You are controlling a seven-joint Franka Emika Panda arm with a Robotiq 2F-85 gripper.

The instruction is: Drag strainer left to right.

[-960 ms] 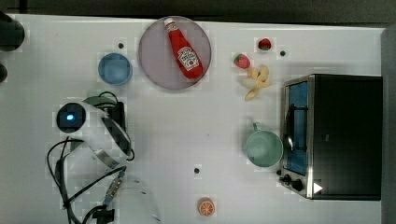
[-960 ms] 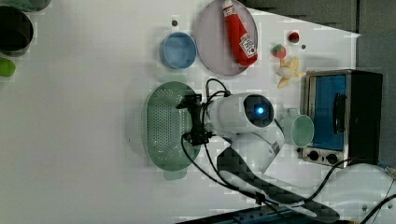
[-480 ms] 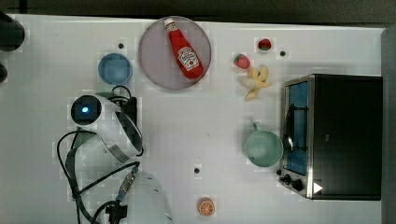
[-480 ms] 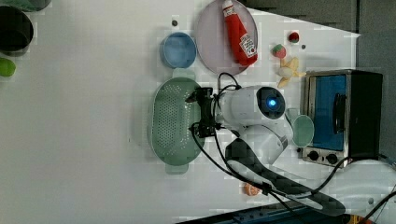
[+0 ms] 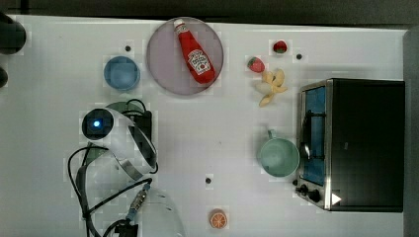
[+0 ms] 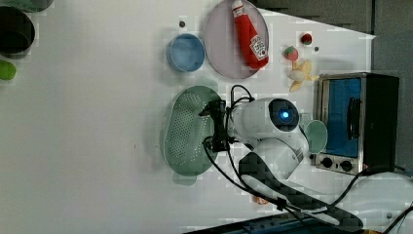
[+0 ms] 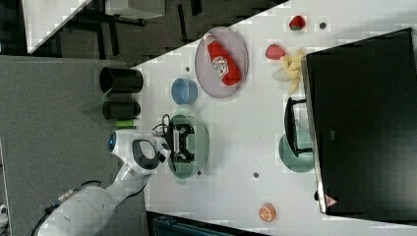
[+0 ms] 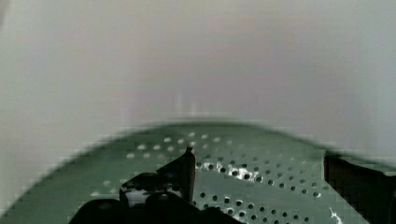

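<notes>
One strainer, one gripper

The top view looks straight down on the table. Left and right views look down obliquely, sharing it. The wrist view sits close above the strainer.

In the top view the arm covers nearly all of the strainer; we see just a green sliver. In the wrist view the picture's edge cuts off the end effector and the strainer's near side.
</notes>
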